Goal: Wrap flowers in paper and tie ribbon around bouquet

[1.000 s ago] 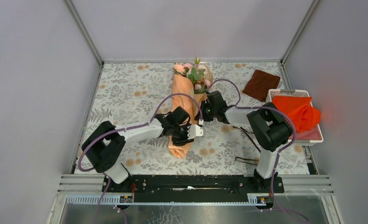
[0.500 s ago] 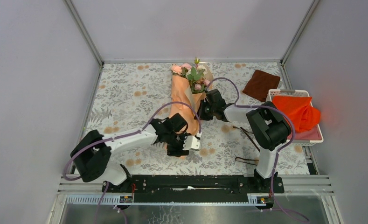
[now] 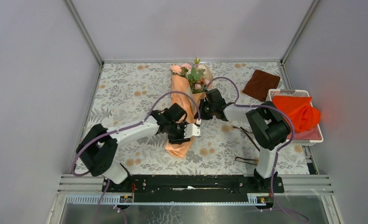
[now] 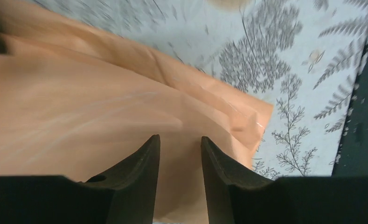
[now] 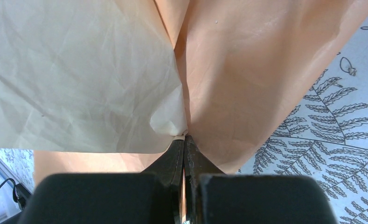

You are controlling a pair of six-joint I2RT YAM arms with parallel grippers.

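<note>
The bouquet (image 3: 180,95) lies along the middle of the table, a long cone of peach paper (image 4: 79,107) with the pink flowers (image 3: 190,72) at its far end. My left gripper (image 3: 184,134) (image 4: 179,138) hovers over the cone's lower part, jaws apart, with only the paper's surface showing in the gap. My right gripper (image 3: 203,110) (image 5: 185,137) is shut on an edge of the paper (image 5: 228,70) at the cone's right side, where the tan reverse (image 5: 74,70) folds over. The thin dark ribbon (image 3: 248,136) lies loose on the table near the right arm.
A brown folded cloth (image 3: 261,84) lies at the back right. A white basket (image 3: 312,136) holding a bright orange cloth (image 3: 296,112) stands by the right wall. Purple cables loop over both arms. The dark front rail (image 4: 359,116) runs close in front of the cone's tip.
My left gripper slid down toward the cone's narrow end, then came back up to its lower middle. The bouquet's flower end shifted slightly left. The right gripper stayed pinched on the paper.
</note>
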